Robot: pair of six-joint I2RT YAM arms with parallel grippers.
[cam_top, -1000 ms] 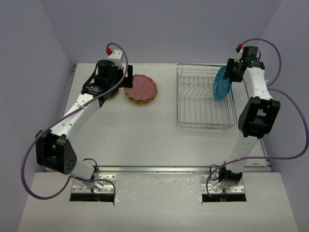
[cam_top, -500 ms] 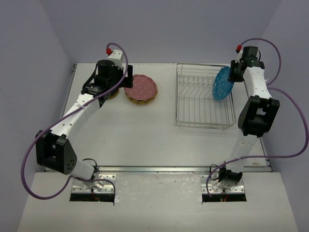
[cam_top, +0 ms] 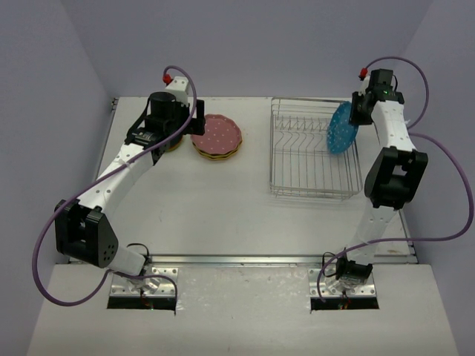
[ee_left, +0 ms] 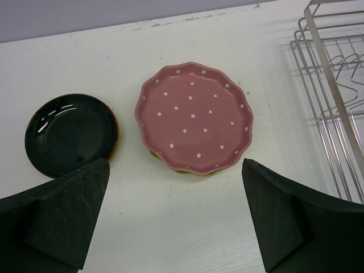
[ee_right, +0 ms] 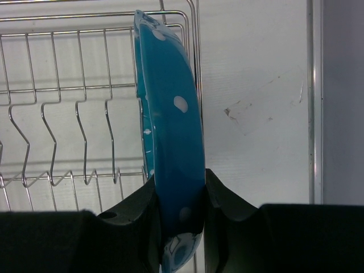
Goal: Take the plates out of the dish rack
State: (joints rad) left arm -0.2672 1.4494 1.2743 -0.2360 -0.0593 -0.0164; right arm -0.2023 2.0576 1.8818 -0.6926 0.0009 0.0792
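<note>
Teal plate (ee_right: pixel 170 142), white-dotted, stands on edge at the far right end of the dish rack (cam_top: pixel 308 159). It is the only plate in the rack. Whether its lower rim sits in a slot: cannot tell. Right gripper (ee_right: pixel 181 199) pinches its rim, one finger on each face.

The other wire slots of the rack stand to the plate's left.

Pink plate (ee_left: pixel 193 118), wavy rim and white dots, lies flat on the desk (cam_top: pixel 208 200) to the left of the rack and apart from it. It tops a small stack, and a yellow rim (cam_top: pixel 215 158) shows beneath it.

Black plate (ee_left: pixel 71 135) lies flat just left of the pink one, not touching it. An orange edge (ee_left: pixel 116 136) peeks out under it. In the top view the left arm covers most of it.

Left gripper (ee_left: pixel 175 187) hangs above the desk on the near side of these two stacks, fingers spread wide, gripping nothing.
</note>
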